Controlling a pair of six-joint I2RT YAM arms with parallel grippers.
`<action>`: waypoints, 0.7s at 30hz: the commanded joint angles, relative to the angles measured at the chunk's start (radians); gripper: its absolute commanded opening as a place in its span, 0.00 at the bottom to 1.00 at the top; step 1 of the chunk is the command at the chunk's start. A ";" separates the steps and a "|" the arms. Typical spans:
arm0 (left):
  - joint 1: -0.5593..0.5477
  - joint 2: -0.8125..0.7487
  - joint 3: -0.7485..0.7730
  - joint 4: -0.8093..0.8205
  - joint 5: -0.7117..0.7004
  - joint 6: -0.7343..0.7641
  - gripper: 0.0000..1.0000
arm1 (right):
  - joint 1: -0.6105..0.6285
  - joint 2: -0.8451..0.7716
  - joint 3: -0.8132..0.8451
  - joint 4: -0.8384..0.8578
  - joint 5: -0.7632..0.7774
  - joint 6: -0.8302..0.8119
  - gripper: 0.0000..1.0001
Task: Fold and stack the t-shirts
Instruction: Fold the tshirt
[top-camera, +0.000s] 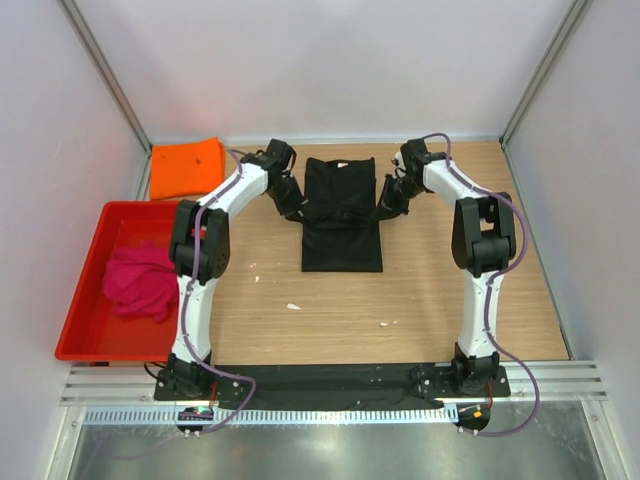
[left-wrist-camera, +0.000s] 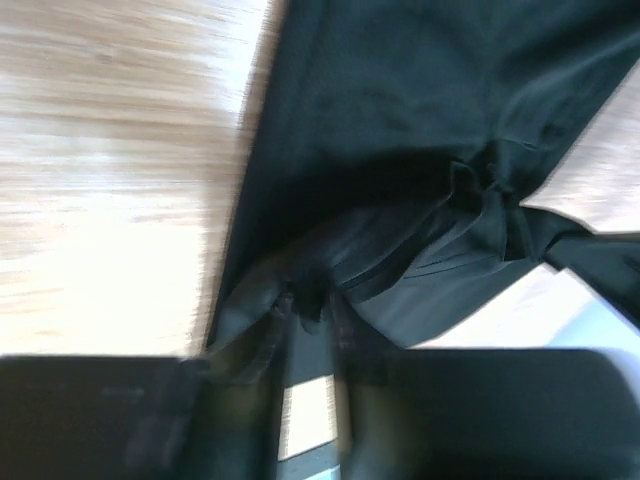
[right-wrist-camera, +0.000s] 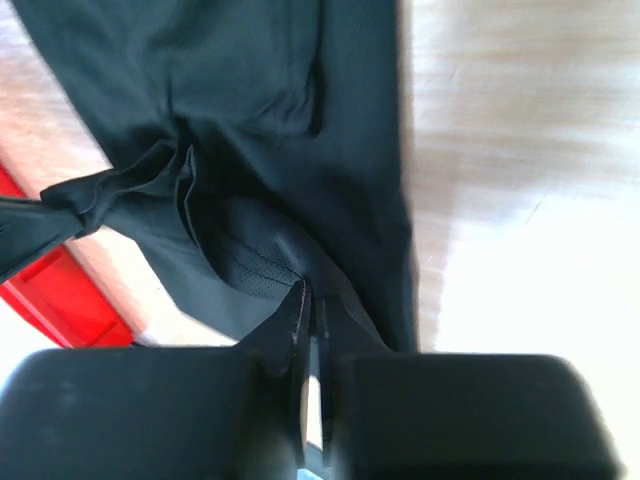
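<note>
We find the tabletop (left-wrist-camera: 110, 180) beside the left pincer (left-wrist-camera: 308, 305) smeared by blur. Black t-shirt (left-wrist-camera: 400, 130) folds bury its fingertips, and the view's edges crop the cloth.

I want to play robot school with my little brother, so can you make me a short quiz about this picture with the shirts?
1. What colour is the folded shirt at the far left corner of the table?
2. True or false: the pink t-shirt lies spread flat on the table.
3. Which shirt are the left gripper and the right gripper both pinching? A orange, B black, C pink.

Key
1. Orange: it is the orange t-shirt.
2. False: it is bunched up in the red tray.
3. B, the black t-shirt.
</note>
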 joint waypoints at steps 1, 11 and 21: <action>0.009 0.025 0.116 -0.053 -0.064 0.052 0.27 | -0.008 0.034 0.080 0.014 0.032 -0.038 0.12; 0.002 -0.183 0.057 -0.095 -0.187 0.220 0.59 | -0.011 -0.096 0.087 -0.097 0.138 -0.118 0.53; -0.073 -0.219 -0.232 0.206 0.069 0.105 0.20 | 0.098 -0.240 -0.268 0.221 0.124 0.058 0.09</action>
